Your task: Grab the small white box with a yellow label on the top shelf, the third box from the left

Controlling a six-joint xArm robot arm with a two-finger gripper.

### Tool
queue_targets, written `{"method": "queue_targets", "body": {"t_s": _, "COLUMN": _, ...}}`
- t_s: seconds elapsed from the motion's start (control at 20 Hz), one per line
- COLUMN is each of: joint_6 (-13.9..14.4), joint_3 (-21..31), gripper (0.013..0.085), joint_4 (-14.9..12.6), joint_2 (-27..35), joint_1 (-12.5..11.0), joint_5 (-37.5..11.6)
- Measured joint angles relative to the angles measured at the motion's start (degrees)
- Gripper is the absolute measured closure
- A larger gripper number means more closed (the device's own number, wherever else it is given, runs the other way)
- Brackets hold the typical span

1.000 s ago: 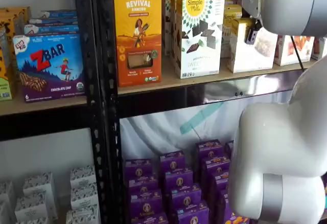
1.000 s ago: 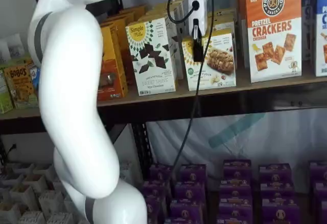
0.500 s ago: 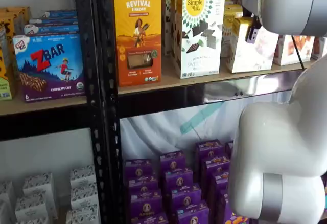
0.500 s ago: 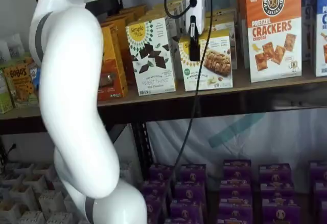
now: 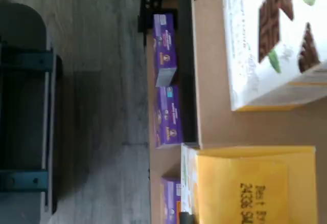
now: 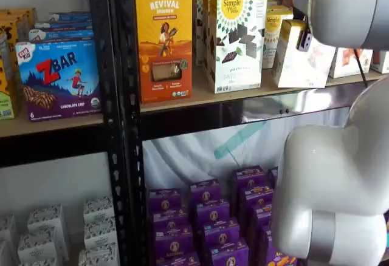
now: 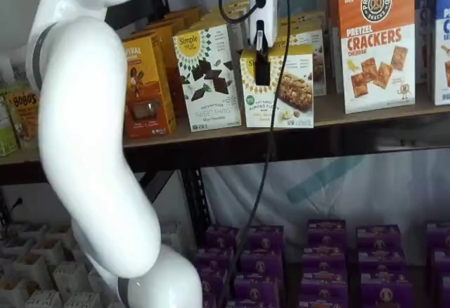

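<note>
Right of the taller chocolate Simple Mills box, the gripper has its black fingers clamped on the small white box, which tilts at the front edge of the top shelf, left of the pretzel cracker box.

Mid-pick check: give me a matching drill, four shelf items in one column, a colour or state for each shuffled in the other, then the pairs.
Items:
1. small white box
2. taller Simple Mills box
3. Revival box
4. cracker box

States:
A. orange top, reads "Pretzel Crackers"
B. yellow-orange front
C. held in the pincer, front at the top shelf edge
D. dark chocolate pieces on its front

Pairs: 1-C, 2-D, 3-B, 4-A
</note>
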Motion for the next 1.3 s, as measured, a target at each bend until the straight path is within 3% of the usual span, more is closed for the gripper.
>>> {"method": "queue_targets", "body": {"t_s": 0.45, "joint_6": -0.49, "joint_3": 2.67, "gripper": 0.0610, "joint_4": 0.40, "joint_2": -4.91, "joint_1": -1.19, "joint_5": 3.91}}
{"method": "queue_targets", "body": {"t_s": 0.55, "joint_6": -0.59, "joint_3": 3.16, "gripper": 0.0650, "joint_4": 0.75, "joint_2": -5.79, "joint_1": -1.50, "joint_5": 4.49}}
{"method": "queue_targets", "body": {"t_s": 1.3, "joint_6": -1.61, "joint_3": 6.64, "gripper": 0.0650, "joint_4": -0.46, "joint_2": -12.10, "joint_1": -2.87, "joint_5": 9.55}}
